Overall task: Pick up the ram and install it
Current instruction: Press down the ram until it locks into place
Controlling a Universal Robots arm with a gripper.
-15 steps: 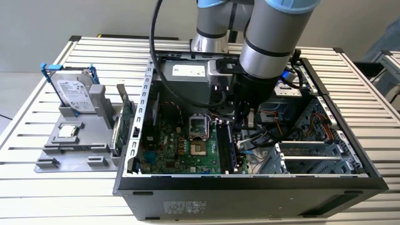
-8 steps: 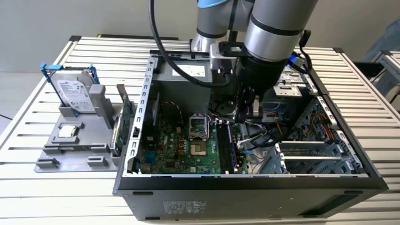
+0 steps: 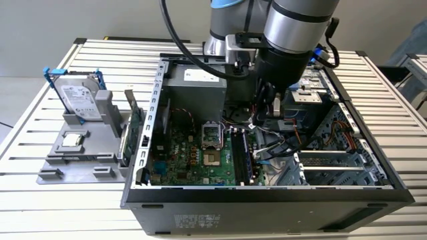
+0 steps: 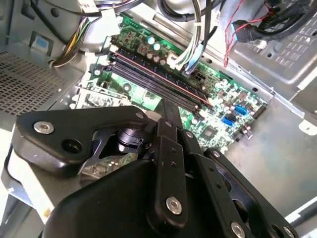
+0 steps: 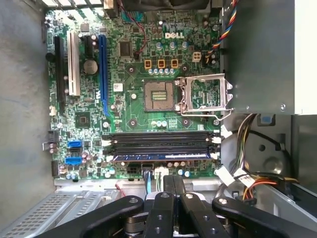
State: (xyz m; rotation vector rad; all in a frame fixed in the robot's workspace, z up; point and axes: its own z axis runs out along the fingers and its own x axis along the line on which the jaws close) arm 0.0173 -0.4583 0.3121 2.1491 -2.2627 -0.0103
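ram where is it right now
In the first wrist view the ram lies along the memory slots, on the side nearest the gripper, with the processor socket beyond.

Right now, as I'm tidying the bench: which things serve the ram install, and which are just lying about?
In the job: ram, apparently seated; memory slots; gripper, shut, over them.
Lying about: hard drive; expansion card; gray holder; processor socket.

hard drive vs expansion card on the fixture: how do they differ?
The hard drive is silver, blocky, with blue rails; the expansion card is green and thin. The hard drive stands toward the exterior view's left; the expansion card stands beside the case. Both stand upright on the grey fixture.
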